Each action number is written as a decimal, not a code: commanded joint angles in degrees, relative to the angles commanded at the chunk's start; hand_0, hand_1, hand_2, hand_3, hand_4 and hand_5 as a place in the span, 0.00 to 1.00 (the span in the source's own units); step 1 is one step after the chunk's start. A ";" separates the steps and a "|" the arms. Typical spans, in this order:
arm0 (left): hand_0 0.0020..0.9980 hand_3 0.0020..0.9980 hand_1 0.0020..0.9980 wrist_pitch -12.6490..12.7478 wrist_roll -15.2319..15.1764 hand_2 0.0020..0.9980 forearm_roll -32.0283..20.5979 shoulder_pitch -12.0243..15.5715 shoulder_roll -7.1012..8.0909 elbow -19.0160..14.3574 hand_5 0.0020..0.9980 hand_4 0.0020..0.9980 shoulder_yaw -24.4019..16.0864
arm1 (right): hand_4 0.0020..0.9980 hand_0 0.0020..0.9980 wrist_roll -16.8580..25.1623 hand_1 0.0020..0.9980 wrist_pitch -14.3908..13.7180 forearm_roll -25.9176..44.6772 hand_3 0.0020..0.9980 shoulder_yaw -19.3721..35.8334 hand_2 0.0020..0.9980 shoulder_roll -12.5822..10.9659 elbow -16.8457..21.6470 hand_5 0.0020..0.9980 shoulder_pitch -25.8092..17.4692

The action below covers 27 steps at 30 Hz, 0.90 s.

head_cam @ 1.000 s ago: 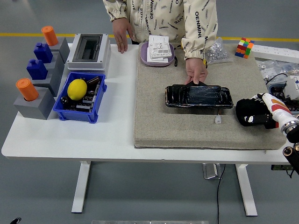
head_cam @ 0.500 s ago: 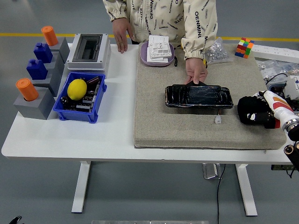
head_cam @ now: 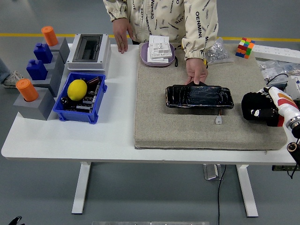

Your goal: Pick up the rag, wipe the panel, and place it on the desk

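Note:
A glossy black panel (head_cam: pixel 199 96) lies flat in the middle of the beige mat (head_cam: pixel 187 126). A person at the far side presses one hand (head_cam: pixel 196 71) on the panel's far edge. The black rag (head_cam: pixel 253 104) is bunched up at the mat's right edge, to the right of the panel and apart from it. My right hand (head_cam: pixel 268 112), white and orange, comes in from the right and is shut on the rag. My left arm does not show.
A blue bin (head_cam: pixel 96 105) holds a lemon (head_cam: pixel 77 89) at the left. Beyond it sit a grey box (head_cam: pixel 88 49) and grey blocks with orange cylinders (head_cam: pixel 27 89). A purple tray (head_cam: pixel 143 57) lies at the back middle, a colour cube (head_cam: pixel 244 48) and cables (head_cam: pixel 281 72) at the back right. The person's other hand (head_cam: pixel 122 40) rests on the table.
My right hand has drawn the rag to the right, away from the panel. The panel and the person's hands have stayed put.

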 joint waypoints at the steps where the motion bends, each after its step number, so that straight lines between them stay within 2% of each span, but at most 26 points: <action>1: 0.72 0.62 0.72 0.00 0.00 0.77 0.01 -0.02 0.02 0.00 0.56 0.69 0.00 | 0.88 0.35 -0.01 0.41 -0.05 -0.06 0.44 0.26 0.45 0.02 0.05 0.00 0.20; 18: 0.72 0.62 0.72 -0.10 -0.11 0.77 0.50 0.37 0.48 0.00 0.57 0.69 -0.29 | 0.89 0.34 -0.81 0.41 0.10 -1.41 0.45 1.42 0.45 1.16 0.23 0.00 3.29; 27: 0.72 0.62 0.72 -0.22 -0.19 0.77 0.79 0.86 0.80 0.00 0.57 0.69 -0.08 | 0.89 0.33 -1.16 0.41 0.34 -2.00 0.45 1.45 0.45 3.79 0.92 0.00 4.06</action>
